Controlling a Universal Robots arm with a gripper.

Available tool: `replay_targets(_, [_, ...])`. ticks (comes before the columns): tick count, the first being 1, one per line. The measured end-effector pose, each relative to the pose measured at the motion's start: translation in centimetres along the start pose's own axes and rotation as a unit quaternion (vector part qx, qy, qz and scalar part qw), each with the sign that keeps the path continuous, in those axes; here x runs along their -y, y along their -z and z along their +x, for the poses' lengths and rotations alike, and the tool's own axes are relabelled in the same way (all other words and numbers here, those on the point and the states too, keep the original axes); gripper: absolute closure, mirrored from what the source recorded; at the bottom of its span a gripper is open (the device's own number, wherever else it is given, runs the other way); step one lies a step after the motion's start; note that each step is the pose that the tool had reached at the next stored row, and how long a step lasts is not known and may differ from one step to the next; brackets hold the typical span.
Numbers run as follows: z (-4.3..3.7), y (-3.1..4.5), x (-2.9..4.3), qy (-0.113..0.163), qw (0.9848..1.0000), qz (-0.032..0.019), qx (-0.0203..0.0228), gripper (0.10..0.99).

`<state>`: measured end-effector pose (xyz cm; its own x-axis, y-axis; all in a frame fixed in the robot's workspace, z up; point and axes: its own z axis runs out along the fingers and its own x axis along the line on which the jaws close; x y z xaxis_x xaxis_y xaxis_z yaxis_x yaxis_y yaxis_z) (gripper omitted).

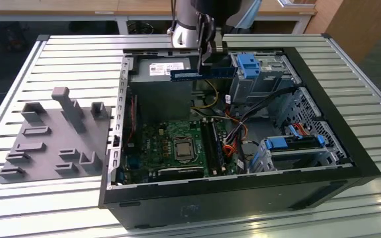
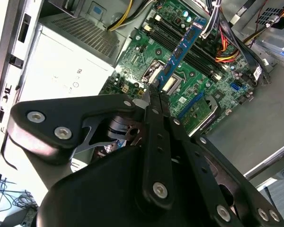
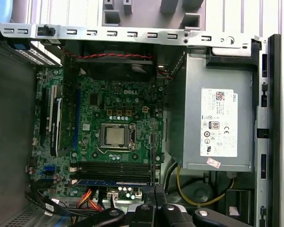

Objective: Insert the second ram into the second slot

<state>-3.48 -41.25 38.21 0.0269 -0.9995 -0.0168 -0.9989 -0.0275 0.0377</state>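
second ram [image 1: 202,74] is airborne over the open case [image 1: 349,166], not in any slot. Exterior view: it hangs at 12 o'clock from the motherboard [image 1: 170,151], mostly above the gap beside the power supply [image 1: 160,87], with its long axis running 9–3.

gripper [image 1: 212,63] is clamped on its upper edge, slightly toward the 3 o'clock end. In the second wrist view the stick [image 2: 182,49] juts out past the closed tips.

memory slots [image 1: 212,144] sit at 3 o'clock of the CPU socket [image 1: 180,148] and run 12–6, so the stick reads roughly a quarter turn off the slot line.

First wrist view: a blue strip [image 3: 113,182] lies in the row nearest the board edge. It's probably a stick already seated, can't confirm. The black rows [image 3: 111,169] beside it look free.

My take on doing this well:
- Square the long axis to the free row while high.
- Keep the contact edge level and match the notch.
- Slot latch state can't be read from here.
- The off-centre grip could tip the stick under load, so push straight and slow.
- The cable bundle [image 1: 233,148] at 3 o'clock of the slots is close. Keep clear of it.
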Motion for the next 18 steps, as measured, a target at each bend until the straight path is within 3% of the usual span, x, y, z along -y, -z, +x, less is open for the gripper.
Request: replay_targets(18, [0.95,0.01,-0.03,0.000,1.0000,0.0000,0.0000,0.969])
